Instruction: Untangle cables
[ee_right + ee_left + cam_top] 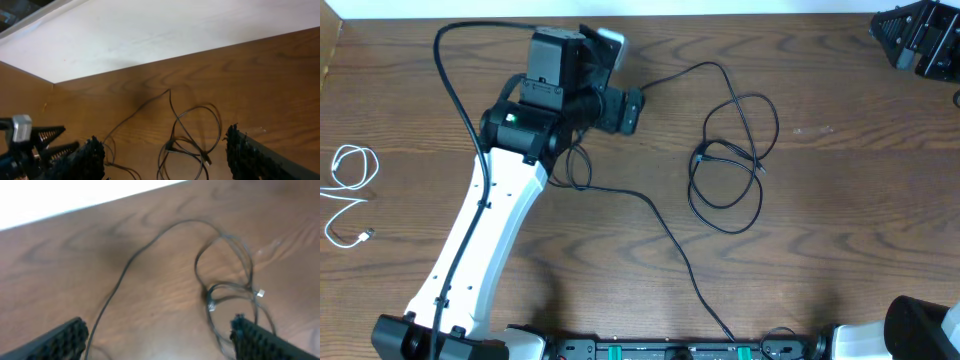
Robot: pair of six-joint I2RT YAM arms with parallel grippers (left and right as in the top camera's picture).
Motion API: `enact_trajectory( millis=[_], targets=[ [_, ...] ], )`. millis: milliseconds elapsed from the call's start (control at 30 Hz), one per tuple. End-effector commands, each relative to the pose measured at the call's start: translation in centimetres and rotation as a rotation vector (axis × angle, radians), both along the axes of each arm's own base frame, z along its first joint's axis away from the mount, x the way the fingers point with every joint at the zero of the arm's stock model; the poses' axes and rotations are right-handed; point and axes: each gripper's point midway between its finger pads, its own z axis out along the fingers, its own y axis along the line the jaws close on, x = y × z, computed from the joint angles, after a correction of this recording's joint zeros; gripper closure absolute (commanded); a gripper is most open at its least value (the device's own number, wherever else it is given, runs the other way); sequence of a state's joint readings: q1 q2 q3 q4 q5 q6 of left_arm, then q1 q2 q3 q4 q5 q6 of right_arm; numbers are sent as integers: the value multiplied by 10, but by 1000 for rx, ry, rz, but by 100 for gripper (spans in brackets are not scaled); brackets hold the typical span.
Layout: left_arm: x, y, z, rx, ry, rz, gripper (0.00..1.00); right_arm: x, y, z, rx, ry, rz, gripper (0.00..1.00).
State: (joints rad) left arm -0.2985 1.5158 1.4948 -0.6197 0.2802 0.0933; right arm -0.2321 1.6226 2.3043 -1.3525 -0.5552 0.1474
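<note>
both hands wide, nothing in either. left hand (632, 110) hovers over the surface (840, 230) at top centre, just left of the black cables (730, 150). they form one looped bunch mid-surface, with one strand leading toward the left hand. one long run (670, 245) goes down to the near edge. can't tell how many cords are in the bunch. two plug ends show. one white cable (348, 190) sits coiled far left, well apart. right hand (162, 145) faces the bunch.
</note>
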Motion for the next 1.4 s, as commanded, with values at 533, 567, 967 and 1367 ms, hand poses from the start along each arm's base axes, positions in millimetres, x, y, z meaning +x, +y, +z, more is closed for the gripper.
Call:
enact_trajectory(
  millis=[533, 567, 967, 1367],
  targets=[
    [45, -145, -82, -228, 264, 94, 16, -9, 3, -14, -24, 59, 27, 23],
    [44, -154, -89, -230, 271, 87, 15, -9, 3, -15, -23, 63, 27, 23],
    [39, -217, -172, -216, 328, 121, 17, -13, 0, -25, -36, 102, 17, 23],
    [48, -247, -221, -243, 296, 83, 39, -12, 0, -46, -20, 171, 19, 23]
  ],
)
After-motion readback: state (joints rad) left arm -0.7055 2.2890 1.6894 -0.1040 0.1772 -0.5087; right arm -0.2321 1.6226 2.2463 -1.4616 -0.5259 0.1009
